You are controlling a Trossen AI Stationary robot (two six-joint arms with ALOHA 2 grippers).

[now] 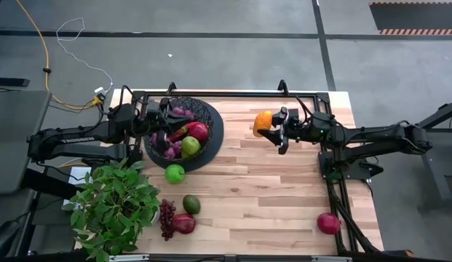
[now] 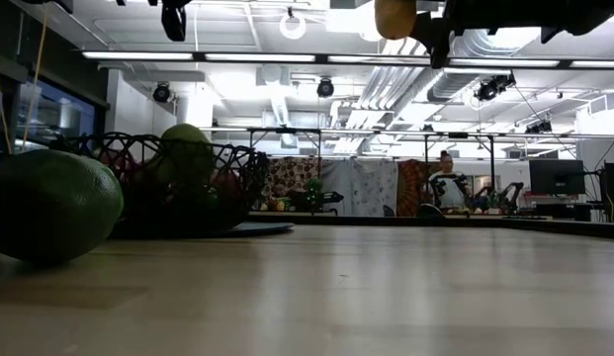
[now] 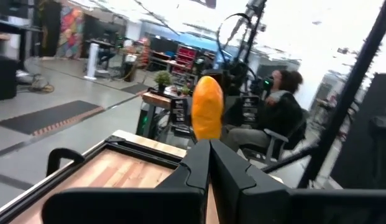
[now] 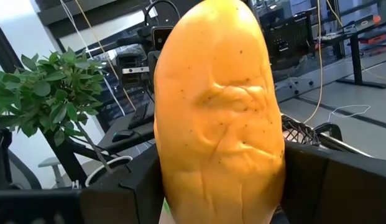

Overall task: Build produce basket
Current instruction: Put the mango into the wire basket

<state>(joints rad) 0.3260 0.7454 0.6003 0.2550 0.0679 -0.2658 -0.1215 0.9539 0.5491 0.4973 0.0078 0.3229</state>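
Pepper (image 4: 219, 112) filled the right wrist view, upright, clamped between the half-spread jaws of the right gripper (image 1: 275, 128), raised well right of the basket (image 1: 211, 120). Basket lay left of the jaws, path clear. Left gripper (image 1: 159, 124) hung shut above the basket, empty. Green apple (image 1: 175, 173) sat just beside the basket; pomegranate (image 1: 328, 223) well apart.

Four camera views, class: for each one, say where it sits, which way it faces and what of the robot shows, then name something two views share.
High view: overhead, facing straight down; both arms, basket, table.
Low view: table height, facing level into the room; basket, right gripper above.
Left wrist view: on the left arm, facing across the table; own shut fingers.
Right wrist view: on the right arm, facing the plant; own fingers gripping.
Shared: all show the yellow-orange pepper.
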